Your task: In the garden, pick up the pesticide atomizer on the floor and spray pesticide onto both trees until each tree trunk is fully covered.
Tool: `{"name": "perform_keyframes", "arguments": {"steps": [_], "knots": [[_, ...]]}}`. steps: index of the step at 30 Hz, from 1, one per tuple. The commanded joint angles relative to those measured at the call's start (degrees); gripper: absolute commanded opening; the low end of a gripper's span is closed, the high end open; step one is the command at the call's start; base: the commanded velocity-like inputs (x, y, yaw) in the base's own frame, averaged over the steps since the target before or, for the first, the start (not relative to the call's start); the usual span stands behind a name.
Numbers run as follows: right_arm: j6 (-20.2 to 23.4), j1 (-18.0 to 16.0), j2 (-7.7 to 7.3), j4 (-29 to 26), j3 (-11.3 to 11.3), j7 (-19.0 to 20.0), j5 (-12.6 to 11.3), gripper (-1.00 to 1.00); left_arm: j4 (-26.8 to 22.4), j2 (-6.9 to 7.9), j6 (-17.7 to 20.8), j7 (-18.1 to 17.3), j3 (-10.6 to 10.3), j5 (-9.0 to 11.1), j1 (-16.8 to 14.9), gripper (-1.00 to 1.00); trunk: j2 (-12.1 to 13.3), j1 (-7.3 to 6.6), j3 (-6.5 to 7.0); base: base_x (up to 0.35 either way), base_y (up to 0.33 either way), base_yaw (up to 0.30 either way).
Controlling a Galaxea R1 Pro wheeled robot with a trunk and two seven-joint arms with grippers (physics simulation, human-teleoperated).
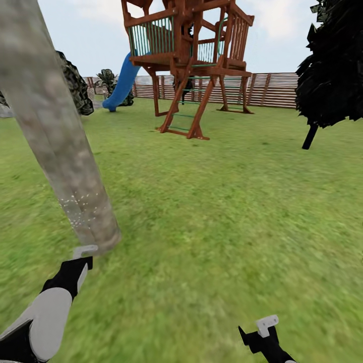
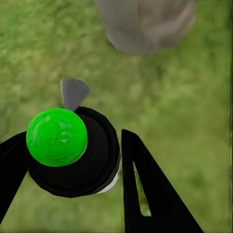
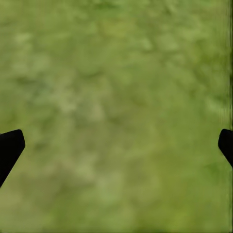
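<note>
One trunk shows spray so far: we see fine white specks of pesticide [image 1: 75, 209] dusting only a low band of the thick, mottled grey-brown tree trunk [image 1: 53, 136] at 10 o'clock in the head view. Bark above that band looks bare, so we judge coverage partial.

Our left gripper [image 1: 80, 262] sits just below the trunk base at 8 o'clock. In the left wrist view its black fingers [image 2: 145, 194] are clamped on the small black atomizer bottle [image 2: 80, 158], whose tip reads green here, not red. Its grey nozzle [image 2: 74, 93] points toward the trunk base [image 2: 145, 24], near but apart. Pickup is done.

Our right gripper [image 1: 262, 333] hangs at 5 o'clock over green lawn [image 1: 227, 212], jaws wide apart, holding nothing.

Left, by our judgement: finish this trunk higher up and around, then the second tree. A dark, near-black tree [image 1: 330, 65] at 2 o'clock and the reddish-brown wooden playhouse [image 1: 194, 55] with blue slide [image 1: 121, 83] at 12 are not targets.
</note>
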Motion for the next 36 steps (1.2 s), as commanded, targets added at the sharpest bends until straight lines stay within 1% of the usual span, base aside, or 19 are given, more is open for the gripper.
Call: {"name": "perform_keyframes", "arguments": {"steps": [1, 2, 4, 6, 13, 17, 19, 21, 25, 29, 36], "knots": [[-0.1, 0.0, -0.02, 0.0, 0.1, 0.1, 0.0, 1.00, 0.0, 0.01, 0.1, 0.0, 0.4, -0.3, -0.1, -1.00, 0.0, 0.00, -0.05, 0.086, -0.269, 0.000], [-0.1, 0.0, -0.02, 0.0, 0.1, 0.1, 0.0, 1.00, 0.1, 0.06, 0.0, -0.1, 0.5, -0.2, -0.1, -1.00, 0.0, 0.00, -0.05, 0.106, -0.269, 0.000], [-0.1, 0.0, -0.02, 0.0, 0.1, 0.1, 0.0, 1.00, 0.3, 0.15, -0.6, -0.1, 0.8, -0.1, 1.1, -1.00, 0.0, 0.00, -0.05, 0.139, -0.263, 0.000], [-0.1, 0.0, -0.02, 0.0, 0.1, 0.1, 0.0, 1.00, 0.3, 0.16, -1.3, -0.1, 1.0, -0.1, 1.6, -1.00, 0.0, 0.00, -0.05, 0.156, -0.254, 0.000], [-0.1, 0.0, -0.02, 0.0, 0.1, 0.1, 0.0, 1.00, 0.1, -0.35, -1.6, -0.5, 1.0, -0.1, 1.8, -1.00, 0.0, 0.00, -0.05, 0.152, -0.251, 0.000], [-0.1, 0.0, -0.02, 0.0, 0.1, 0.1, 0.0, 1.00, -0.3, 0.13, -1.6, -0.1, 1.3, -0.3, 1.8, -1.00, 0.0, 0.00, -0.05, 0.128, -0.251, 0.052], [-0.1, 0.0, -0.02, 0.0, 0.1, 0.1, 0.0, 1.00, -0.5, 0.36, -1.7, 0.0, 2.3, -0.3, 1.9, -1.00, 0.0, 0.00, -0.05, 0.126, -0.251, 0.238], [-0.1, 0.0, -0.02, 0.0, 0.1, 0.1, 0.0, 1.00, -0.5, 0.41, -1.7, 0.0, 2.5, -0.4, 2.0, -1.00, 0.0, 0.00, -0.05, 0.126, -0.251, 0.268], [-0.1, 0.0, -0.02, 0.0, 0.1, 0.1, 0.0, 1.00, -0.6, 0.32, -1.8, 0.0, 2.6, -0.2, 2.0, -1.00, 0.0, 0.00, -0.05, 0.134, -0.251, 0.276], [-0.1, 0.0, -0.02, 0.0, 0.1, 0.1, 0.0, 1.00, -0.6, -0.23, -2.0, -0.1, 2.3, -0.2, 2.0, -1.00, 0.0, 0.00, -0.05, 0.144, -0.248, 0.277], [-0.1, 0.0, -0.09, 0.0, 0.1, 0.1, 0.0, 1.00, -0.2, -0.27, -2.1, -0.4, 2.1, -0.2, 2.0, -1.00, 0.0, 0.00, -0.05, 0.152, -0.207, 0.277]]}}
